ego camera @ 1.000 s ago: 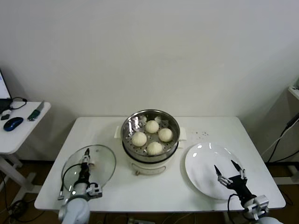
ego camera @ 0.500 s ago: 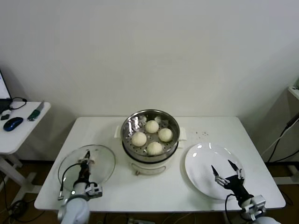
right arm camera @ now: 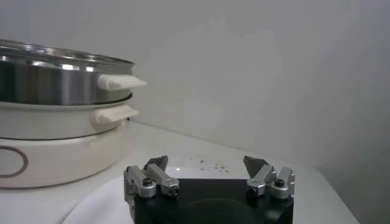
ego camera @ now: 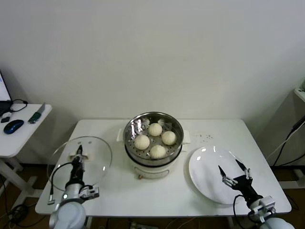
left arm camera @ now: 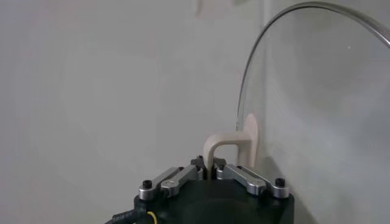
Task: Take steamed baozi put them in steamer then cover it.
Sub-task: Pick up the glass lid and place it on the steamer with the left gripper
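Four cream-white baozi (ego camera: 155,140) lie in the shiny steel steamer (ego camera: 153,123) on its cream pot base, mid table. My left gripper (ego camera: 79,152) is shut on the cream handle (left arm camera: 224,145) of the clear glass cover (ego camera: 95,162) and holds it raised and tilted at the table's left end, left of the steamer. In the left wrist view the cover's metal rim (left arm camera: 256,55) curves beside the handle. My right gripper (ego camera: 234,172) is open and empty over the white plate (ego camera: 209,164). In the right wrist view the gripper (right arm camera: 206,163) faces the wall.
The flat white plate holds nothing and lies right of the steamer, near the table's front right. A side table (ego camera: 19,131) with a mouse and cables stands at the far left. The wall is close behind the table.
My left gripper has lifted the cover off the table and carried it up, tilting it. My right gripper stays open over the plate, barely shifted.
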`<state>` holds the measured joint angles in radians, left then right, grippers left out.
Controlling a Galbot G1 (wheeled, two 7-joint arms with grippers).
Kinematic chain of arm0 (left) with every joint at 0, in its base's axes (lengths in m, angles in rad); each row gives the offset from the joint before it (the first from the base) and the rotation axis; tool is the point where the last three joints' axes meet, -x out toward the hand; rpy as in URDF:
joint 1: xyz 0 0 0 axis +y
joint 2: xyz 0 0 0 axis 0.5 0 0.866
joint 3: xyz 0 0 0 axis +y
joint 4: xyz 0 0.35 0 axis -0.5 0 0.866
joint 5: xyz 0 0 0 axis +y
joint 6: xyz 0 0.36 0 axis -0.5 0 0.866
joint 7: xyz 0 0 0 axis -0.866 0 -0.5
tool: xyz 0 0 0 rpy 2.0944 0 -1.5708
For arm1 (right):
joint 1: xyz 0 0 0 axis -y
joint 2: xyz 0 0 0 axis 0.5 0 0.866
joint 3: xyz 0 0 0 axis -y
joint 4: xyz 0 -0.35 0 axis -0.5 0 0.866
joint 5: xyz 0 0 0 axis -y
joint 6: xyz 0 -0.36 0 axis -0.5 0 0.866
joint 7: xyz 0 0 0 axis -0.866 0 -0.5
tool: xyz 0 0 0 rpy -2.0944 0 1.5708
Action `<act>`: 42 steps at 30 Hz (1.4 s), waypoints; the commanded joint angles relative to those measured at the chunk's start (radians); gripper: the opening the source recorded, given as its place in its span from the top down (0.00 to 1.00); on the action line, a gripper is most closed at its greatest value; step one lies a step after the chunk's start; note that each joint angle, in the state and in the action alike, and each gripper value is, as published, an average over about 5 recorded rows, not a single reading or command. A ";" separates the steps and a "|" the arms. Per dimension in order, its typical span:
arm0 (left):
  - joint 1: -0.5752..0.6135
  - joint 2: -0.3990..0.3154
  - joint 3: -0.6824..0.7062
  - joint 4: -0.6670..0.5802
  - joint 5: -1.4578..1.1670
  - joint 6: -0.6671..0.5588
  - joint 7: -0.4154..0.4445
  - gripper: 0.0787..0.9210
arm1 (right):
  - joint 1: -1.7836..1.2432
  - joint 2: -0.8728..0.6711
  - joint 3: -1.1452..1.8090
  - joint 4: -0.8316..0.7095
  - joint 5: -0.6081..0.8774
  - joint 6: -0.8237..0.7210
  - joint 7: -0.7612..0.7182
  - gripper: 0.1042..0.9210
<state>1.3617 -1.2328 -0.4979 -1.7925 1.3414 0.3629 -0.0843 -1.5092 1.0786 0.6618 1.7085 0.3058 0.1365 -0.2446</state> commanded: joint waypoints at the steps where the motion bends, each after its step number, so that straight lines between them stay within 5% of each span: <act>1: 0.047 0.122 0.008 -0.299 -0.021 0.162 0.041 0.91 | 0.021 -0.049 -0.005 0.001 0.000 -0.016 0.007 0.12; 11: -0.125 0.313 0.221 -0.409 -0.103 0.317 0.235 0.91 | 0.102 -0.082 -0.059 -0.012 -0.010 -0.060 0.030 0.12; 15: -0.288 0.317 0.357 -0.373 -0.107 0.376 0.347 0.91 | 0.127 -0.085 -0.072 -0.010 -0.026 -0.098 0.033 0.12; 20: -0.488 0.213 0.519 -0.295 -0.034 0.421 0.460 0.91 | 0.134 -0.078 -0.069 0.004 -0.037 -0.123 0.034 0.12; 25: -0.542 0.065 0.607 -0.198 0.065 0.423 0.501 0.91 | 0.127 -0.074 -0.052 0.011 -0.039 -0.123 0.035 0.12; 35: -0.521 -0.203 0.663 0.002 0.155 0.423 0.421 0.91 | 0.097 -0.062 -0.011 0.021 -0.040 -0.118 0.030 0.12; 42: -0.514 -0.292 0.679 0.095 0.162 0.423 0.351 0.91 | 0.088 -0.053 -0.002 0.023 -0.044 -0.111 0.026 0.12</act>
<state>0.8930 -1.3303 0.1060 -1.8605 1.4501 0.7370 0.3140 -1.4189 1.0237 0.6485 1.7286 0.2673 0.0287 -0.2159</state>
